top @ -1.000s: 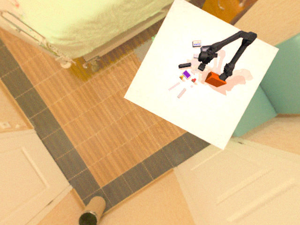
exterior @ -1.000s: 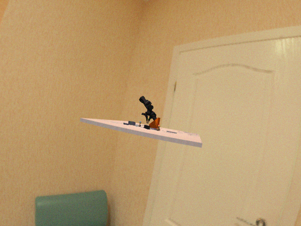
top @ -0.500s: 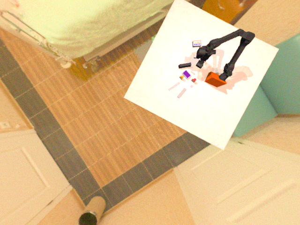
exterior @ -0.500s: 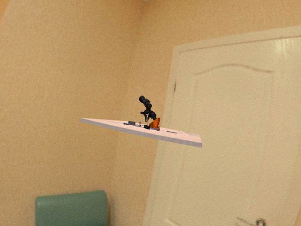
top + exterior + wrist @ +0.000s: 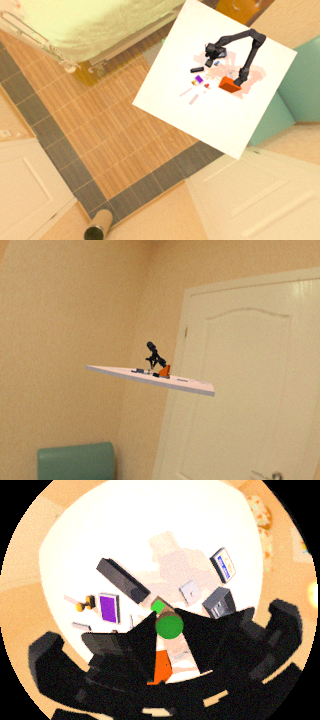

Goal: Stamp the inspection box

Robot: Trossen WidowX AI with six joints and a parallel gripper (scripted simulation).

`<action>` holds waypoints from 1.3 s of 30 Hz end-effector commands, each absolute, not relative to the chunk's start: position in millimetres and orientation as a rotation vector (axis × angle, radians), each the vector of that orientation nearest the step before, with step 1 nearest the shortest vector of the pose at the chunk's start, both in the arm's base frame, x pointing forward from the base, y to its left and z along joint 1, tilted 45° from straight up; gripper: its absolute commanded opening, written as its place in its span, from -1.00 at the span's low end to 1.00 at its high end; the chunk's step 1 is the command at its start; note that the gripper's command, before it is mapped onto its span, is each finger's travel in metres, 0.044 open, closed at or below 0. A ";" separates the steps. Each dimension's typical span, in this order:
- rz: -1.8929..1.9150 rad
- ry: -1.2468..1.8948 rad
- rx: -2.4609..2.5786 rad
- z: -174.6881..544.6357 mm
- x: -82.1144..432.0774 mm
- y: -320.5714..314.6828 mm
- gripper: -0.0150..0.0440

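Note:
My gripper (image 5: pixel 152 367) (image 5: pixel 166 611) is shut on the green-knobbed stamp (image 5: pixel 169 625) and holds it above the table. A green square marks the stamp's head. The top and exterior views are too small to read its label. A purple pad (image 5: pixel 199 79) (image 5: pixel 109 608) in a pale frame lies left of the gripper in the wrist view. A card with blue print (image 5: pixel 223 566) lies at the upper right there; the gripper hides it in the top view. A small pale plate (image 5: pixel 190 592) lies nearer the gripper. I cannot tell where the inspection box is.
A long black block (image 5: pixel 197 69) (image 5: pixel 122 580) lies near the purple pad. A dark box (image 5: pixel 220 604) (image 5: pixel 139 370) stands to the right. Yellow (image 5: pixel 193 82) (image 5: pixel 85 603), red (image 5: pixel 206 85) and blue (image 5: pixel 217 63) stamps are around. An orange wedge (image 5: pixel 230 85) (image 5: pixel 164 371) stands by the arm's base.

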State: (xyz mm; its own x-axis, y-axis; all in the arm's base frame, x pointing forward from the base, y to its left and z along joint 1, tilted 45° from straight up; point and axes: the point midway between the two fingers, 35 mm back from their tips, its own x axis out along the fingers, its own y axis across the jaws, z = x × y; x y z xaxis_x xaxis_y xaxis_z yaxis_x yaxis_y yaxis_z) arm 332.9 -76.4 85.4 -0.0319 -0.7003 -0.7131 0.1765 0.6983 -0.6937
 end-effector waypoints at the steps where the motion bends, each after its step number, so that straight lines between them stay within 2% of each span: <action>1: -0.746 1.440 -0.471 91.6 345.2 -84.2 -0.49; 8: -0.751 1.437 -0.472 100.8 364.8 -98.3 -0.49; 39: -0.751 1.437 -0.472 69.1 365.5 -130.6 -0.49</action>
State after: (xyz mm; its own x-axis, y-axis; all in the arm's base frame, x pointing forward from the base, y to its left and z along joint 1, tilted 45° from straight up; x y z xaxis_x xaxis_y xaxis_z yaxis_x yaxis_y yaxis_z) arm 365.9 -126.9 71.8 -0.0297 -0.7043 -0.7092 0.1814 0.6940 -0.6968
